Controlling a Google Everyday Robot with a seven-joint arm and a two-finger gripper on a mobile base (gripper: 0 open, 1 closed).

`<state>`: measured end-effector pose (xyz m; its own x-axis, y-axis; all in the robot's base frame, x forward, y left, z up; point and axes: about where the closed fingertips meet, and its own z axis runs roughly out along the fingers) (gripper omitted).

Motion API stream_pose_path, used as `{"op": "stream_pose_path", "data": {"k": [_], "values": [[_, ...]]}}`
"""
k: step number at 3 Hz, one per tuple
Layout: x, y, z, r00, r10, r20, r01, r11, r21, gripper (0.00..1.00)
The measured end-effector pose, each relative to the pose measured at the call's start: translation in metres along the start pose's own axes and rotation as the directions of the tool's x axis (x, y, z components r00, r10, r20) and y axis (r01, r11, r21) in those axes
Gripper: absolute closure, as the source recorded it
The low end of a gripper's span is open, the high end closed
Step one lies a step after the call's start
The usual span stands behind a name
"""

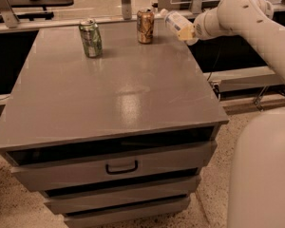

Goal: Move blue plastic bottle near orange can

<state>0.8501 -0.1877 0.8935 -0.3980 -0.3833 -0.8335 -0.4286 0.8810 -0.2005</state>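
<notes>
The blue plastic bottle [175, 23] is clear with a white cap and a pale label. It lies tilted in my gripper [190, 31], cap pointing left, held above the table's far right edge. The gripper is shut on the bottle's lower end. The orange can [145, 26] stands upright on the grey table [118, 89] near its far edge, a short way left of the bottle's cap and apart from it.
A green drink can [90, 38] stands upright at the far left-centre of the table. The table has drawers below its front edge [122, 166]. My white arm [256, 23] reaches in from the right. Dark shelving and metal posts stand behind the table.
</notes>
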Motion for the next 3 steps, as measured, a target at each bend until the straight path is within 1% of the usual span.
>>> {"op": "stream_pose_path", "data": {"k": [1,2,3], "values": [[-0.010,0.013,0.018,1.000,0.004,-0.004,-0.004,0.9991,-0.043,1.00],[-0.019,0.031,0.031,1.000,0.004,-0.011,-0.005,0.9953,-0.097,1.00],[-0.021,0.049,0.044,1.000,0.013,-0.028,-0.018,0.9867,-0.162,0.82]]}}
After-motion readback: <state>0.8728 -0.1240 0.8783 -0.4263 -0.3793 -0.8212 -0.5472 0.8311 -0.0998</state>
